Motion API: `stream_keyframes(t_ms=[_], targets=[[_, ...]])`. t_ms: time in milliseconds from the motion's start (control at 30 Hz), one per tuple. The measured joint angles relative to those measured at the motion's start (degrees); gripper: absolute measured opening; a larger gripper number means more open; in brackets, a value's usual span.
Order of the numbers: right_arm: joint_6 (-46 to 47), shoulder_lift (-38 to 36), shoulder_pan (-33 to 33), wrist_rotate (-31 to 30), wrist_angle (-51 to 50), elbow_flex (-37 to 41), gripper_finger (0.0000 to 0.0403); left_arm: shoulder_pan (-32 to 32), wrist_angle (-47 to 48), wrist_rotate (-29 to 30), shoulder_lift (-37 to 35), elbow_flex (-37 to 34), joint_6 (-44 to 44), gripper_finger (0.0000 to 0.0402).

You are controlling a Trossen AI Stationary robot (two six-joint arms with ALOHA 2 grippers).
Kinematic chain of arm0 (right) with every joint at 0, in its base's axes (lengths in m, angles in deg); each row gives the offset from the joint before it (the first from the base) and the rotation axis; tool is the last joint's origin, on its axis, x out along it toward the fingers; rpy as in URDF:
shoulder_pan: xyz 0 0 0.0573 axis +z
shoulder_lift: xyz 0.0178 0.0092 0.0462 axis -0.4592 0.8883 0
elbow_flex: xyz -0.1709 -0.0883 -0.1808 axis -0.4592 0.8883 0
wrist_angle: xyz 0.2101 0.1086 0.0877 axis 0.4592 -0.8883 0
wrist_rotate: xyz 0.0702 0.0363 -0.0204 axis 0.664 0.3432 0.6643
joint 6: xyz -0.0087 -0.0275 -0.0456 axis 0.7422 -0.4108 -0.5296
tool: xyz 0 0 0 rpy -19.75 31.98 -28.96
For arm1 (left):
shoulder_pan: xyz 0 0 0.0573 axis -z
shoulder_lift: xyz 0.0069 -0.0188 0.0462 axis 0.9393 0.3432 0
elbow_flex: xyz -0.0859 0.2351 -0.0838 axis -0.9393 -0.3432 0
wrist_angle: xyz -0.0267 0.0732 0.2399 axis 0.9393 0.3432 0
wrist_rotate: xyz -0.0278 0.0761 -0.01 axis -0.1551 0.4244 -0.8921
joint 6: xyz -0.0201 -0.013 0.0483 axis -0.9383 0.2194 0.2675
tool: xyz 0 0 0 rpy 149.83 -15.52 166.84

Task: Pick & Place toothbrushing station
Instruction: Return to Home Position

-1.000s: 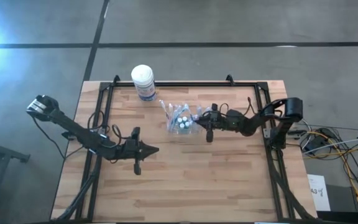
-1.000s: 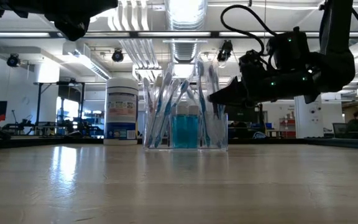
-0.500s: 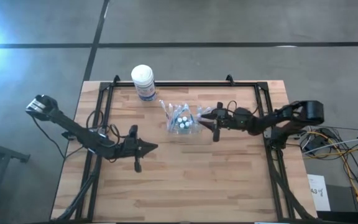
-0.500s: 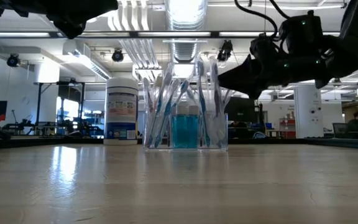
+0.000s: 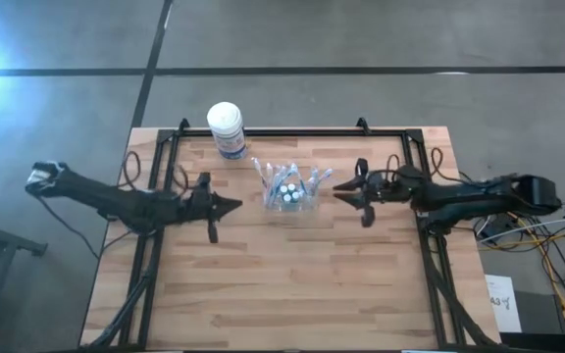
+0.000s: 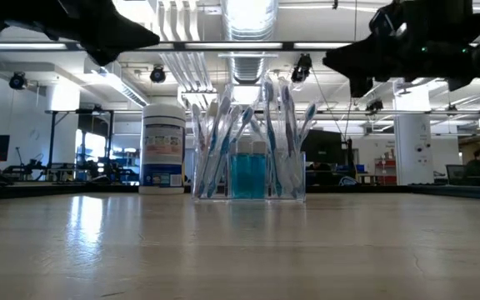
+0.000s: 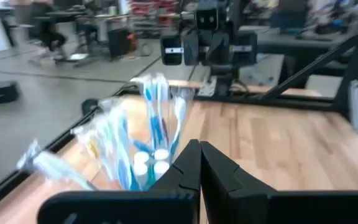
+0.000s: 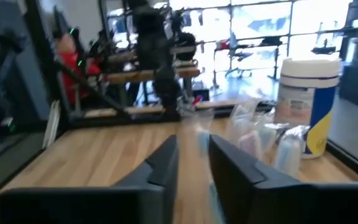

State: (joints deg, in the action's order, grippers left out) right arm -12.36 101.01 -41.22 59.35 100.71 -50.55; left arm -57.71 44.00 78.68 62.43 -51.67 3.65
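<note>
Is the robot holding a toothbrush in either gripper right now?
No, nothing is held. The left gripper and the right gripper are both empty, one on each side of the toothbrushes.

You have one table [image 5: 292, 284] in front of you, and on it stand one clear plastic cup [image 6: 292, 188] and one white-lidded canister [image 5: 227, 128]. Inside the cup you can count four white-capped tubes [image 5: 287, 191] from above. The toothbrushes [image 6: 222, 137] cross and overlap, so you will not get an exact number, but from table height you can make out at least eight. Over the table you have two arms with one gripper each, the left gripper [image 5: 235, 205] and the right gripper [image 5: 338, 189]
</note>
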Motion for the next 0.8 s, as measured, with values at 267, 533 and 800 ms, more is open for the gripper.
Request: stream_keyframes(t_ms=[267, 533, 800], targets=[[0.5, -15.7, -0.4, 3.6, -11.9, 4.0, 0.001, -10.3, -4.3, -18.0, -8.1, -5.4, 3.3, 0.0001], [2.9, -29.1, -0.5, 2.1, -19.7, 8.4, 0.0008, -6.8, -2.6, -11.5, -21.7, -13.5, 8.7, 0.0001], [3.0, -32.7, -2.8, 2.1, -21.9, 10.3, 0.0008, -13.3, -7.1, -18.2, -25.0, -21.2, 7.0, 0.0]])
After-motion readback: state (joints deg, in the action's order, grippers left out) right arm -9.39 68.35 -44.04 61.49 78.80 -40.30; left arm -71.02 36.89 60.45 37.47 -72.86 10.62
